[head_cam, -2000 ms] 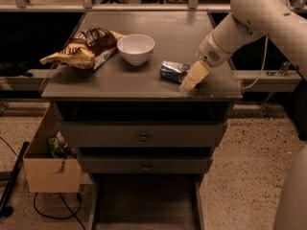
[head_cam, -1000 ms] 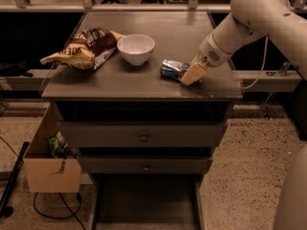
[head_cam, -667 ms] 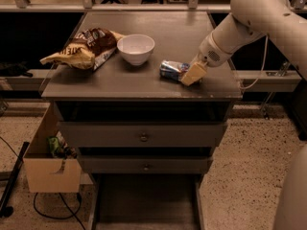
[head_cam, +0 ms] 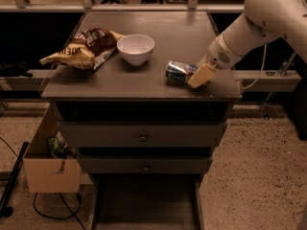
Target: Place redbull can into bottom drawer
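The redbull can [head_cam: 177, 70] lies on its side on the grey cabinet top [head_cam: 144, 83], right of the middle. My gripper [head_cam: 199, 75] is low over the top at the can's right end, its cream finger [head_cam: 202, 75] touching or overlapping that end. The white arm comes in from the upper right. The bottom drawer [head_cam: 144, 205] is pulled out at the cabinet's foot, a wide shallow tray with a dark floor. I see nothing in it.
A white bowl [head_cam: 135, 48] stands left of the can. A chip bag [head_cam: 84, 48] lies at the top's left side. Two upper drawers with round knobs [head_cam: 143, 137] are shut. A cardboard box [head_cam: 50, 164] sits on the floor at the left.
My gripper has shifted slightly toward the can's right end. The can has moved slightly to the right; the bowl and bag have not moved.
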